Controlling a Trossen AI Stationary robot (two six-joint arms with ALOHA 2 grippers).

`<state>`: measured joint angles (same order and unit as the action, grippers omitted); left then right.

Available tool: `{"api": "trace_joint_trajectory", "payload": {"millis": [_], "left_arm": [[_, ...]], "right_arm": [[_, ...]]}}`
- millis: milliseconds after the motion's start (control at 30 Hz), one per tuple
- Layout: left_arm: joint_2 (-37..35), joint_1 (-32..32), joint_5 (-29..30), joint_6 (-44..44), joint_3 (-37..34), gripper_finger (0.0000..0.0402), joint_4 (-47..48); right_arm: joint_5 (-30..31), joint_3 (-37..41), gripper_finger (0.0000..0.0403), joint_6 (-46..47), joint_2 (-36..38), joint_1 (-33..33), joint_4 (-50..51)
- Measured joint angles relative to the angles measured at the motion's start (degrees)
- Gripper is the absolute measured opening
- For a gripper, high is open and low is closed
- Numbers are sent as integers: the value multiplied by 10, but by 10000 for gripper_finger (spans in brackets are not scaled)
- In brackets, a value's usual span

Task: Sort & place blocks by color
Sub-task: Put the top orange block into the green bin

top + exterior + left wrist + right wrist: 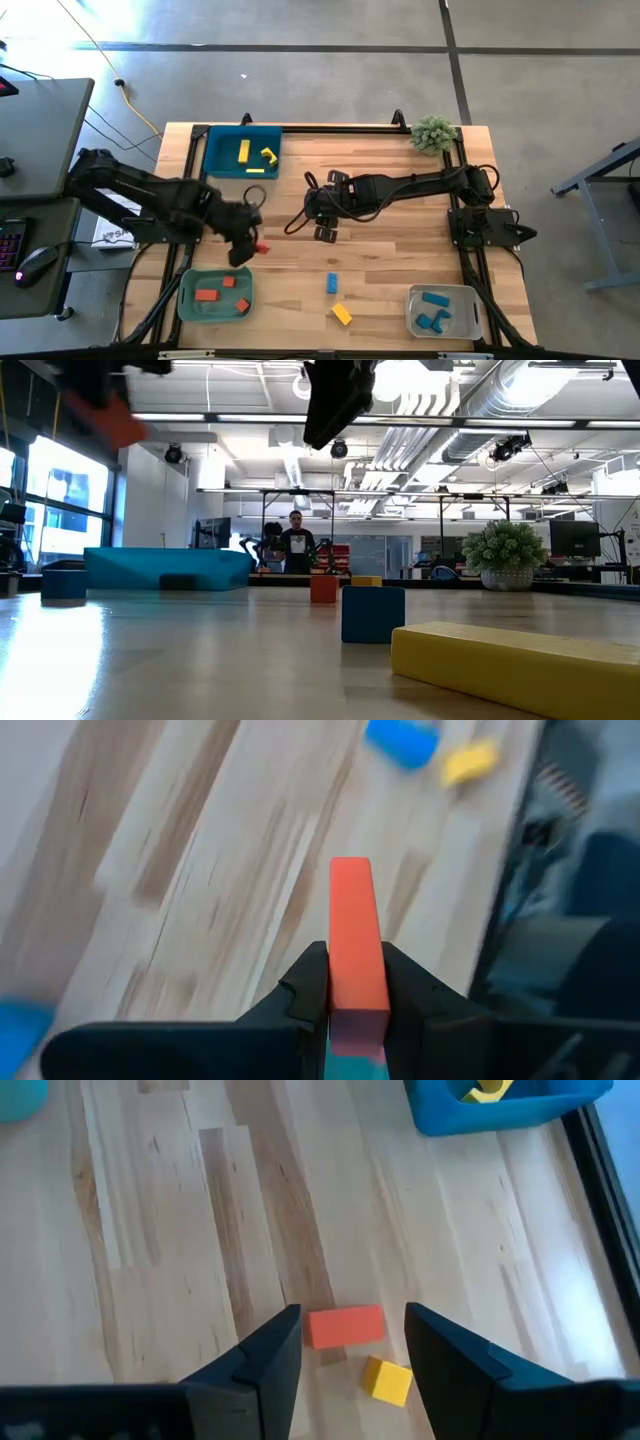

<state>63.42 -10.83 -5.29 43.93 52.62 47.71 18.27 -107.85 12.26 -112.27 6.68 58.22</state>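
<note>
Left gripper (357,990) clamps red-orange bar (355,935); right gripper (350,1345) open over what's prob. orange block (345,1326).

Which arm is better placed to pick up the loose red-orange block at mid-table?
Right. The open right gripper hovers directly over the red-orange block, fingers either side. The left gripper already clamps a red-orange bar.

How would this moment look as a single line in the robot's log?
left pincer: shut on red-orange bar | right pincer: open above red-orange block | loose: yellow bar
</note>
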Motion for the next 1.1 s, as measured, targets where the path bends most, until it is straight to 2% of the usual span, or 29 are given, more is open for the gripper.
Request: {"api": "trace_joint_trajectory", "payload": {"millis": [167, 367, 667, 867, 1100], "left_arm": [[2, -88, 29, 57, -1, 37, 71], [3, -171, 36, 126, -3, 38, 76], [3, -278, 36, 182, -3, 41, 78], [3, -313, 37, 233, -3, 61, 79], [3, -321, 41, 251, -3, 96, 80]], "right_arm": [[-38, 0, 165, 32, 0, -18, 4], [-74, 0, 165, 62, 0, -51, 29], [-131, 0, 165, 94, 0, -106, 104], [-160, 0, 165, 130, -2, -138, 152], [-190, 0, 165, 103, -32, -157, 165]]}}
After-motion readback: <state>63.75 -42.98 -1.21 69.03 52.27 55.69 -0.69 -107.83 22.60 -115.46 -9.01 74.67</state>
